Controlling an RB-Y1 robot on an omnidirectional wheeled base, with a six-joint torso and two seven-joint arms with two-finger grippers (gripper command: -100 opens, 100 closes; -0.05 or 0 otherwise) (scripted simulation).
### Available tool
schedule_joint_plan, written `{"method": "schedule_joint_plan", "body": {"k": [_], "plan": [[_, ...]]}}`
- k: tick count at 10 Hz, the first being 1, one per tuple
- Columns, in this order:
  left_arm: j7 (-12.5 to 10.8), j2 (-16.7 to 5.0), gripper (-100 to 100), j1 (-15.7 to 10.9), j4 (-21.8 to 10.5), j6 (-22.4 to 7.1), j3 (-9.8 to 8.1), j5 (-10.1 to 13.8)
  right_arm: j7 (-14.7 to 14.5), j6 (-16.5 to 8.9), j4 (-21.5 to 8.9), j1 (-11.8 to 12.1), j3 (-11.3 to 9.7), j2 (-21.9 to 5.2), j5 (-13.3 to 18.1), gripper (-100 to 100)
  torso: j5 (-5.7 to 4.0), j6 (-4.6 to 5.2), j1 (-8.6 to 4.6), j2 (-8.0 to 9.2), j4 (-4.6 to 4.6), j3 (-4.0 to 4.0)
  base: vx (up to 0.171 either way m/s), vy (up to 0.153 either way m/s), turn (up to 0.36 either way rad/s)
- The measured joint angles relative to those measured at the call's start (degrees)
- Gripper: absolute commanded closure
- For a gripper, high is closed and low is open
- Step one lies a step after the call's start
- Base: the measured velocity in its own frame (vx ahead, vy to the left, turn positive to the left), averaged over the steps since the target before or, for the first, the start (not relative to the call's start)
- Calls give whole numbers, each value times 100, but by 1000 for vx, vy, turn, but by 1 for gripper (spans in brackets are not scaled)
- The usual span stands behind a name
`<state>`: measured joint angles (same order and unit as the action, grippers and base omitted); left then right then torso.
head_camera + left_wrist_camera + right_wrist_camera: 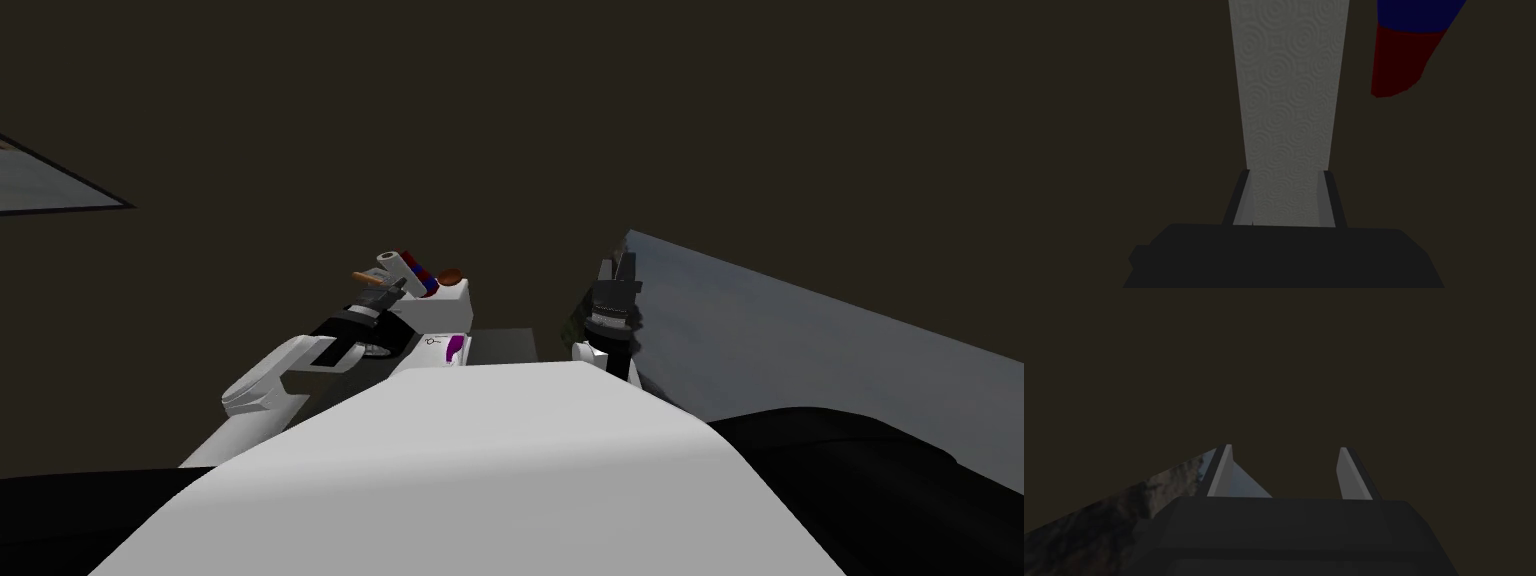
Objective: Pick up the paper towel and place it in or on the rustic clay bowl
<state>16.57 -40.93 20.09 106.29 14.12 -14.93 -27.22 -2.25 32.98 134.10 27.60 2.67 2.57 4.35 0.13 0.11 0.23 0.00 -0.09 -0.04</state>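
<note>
From the head camera, the left arm reaches to about 11 o'clock of the chest, over a white block (pixel 458 298) crowded with small things. A red-and-blue object (pixel 421 279) lies just beside the paper towel (pixel 393 264) at its 4 o'clock. The reddish-brown bowl (pixel 450 274) sits past that at 3 o'clock, and a thin orange-brown piece (pixel 361 275) pokes out at 8 o'clock; what it is I cannot tell. The paper towel is a pale grey-white roll, tilted, with its open core end facing up. The left gripper (pixel 388 287) meets it from below. The right gripper (pixel 616 265) stands upright at 1 o'clock, well apart from all this, beside a slanting grey mottled surface (pixel 800 330).

From the left wrist camera, the roll shows an embossed pattern of rings and runs straight out from the gripper. Both fingers press its sides, clamped on its near end. The red-and-blue object hangs near, off to one side.

From the right wrist camera, the fingers stand apart with nothing between them.
</note>
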Motion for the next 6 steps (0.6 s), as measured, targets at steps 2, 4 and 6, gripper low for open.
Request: {"method": "schedule_joint_plan", "body": {"k": [2, 4, 6], "plan": [[-205, -235, 100, 28, 178, -200, -42, 75, 0, 0, 0, 0, 0, 0, 0, 0, -1, 1, -4, -14, -3, -8, 44, -13, -35], [-378, -444, 100, 41, 299, -386, -59, 151, 0, 0, 0, 1, 0, 0, 0, 0, 1, 2, -2, -25, -7, -15, 64, -13, -25], [-521, -638, 100, 96, 440, -586, -57, 229, 0, 0, 0, 1, 0, 0, 0, 0, 0, 4, -5, -42, -10, -25, 109, -10, -19]]}}
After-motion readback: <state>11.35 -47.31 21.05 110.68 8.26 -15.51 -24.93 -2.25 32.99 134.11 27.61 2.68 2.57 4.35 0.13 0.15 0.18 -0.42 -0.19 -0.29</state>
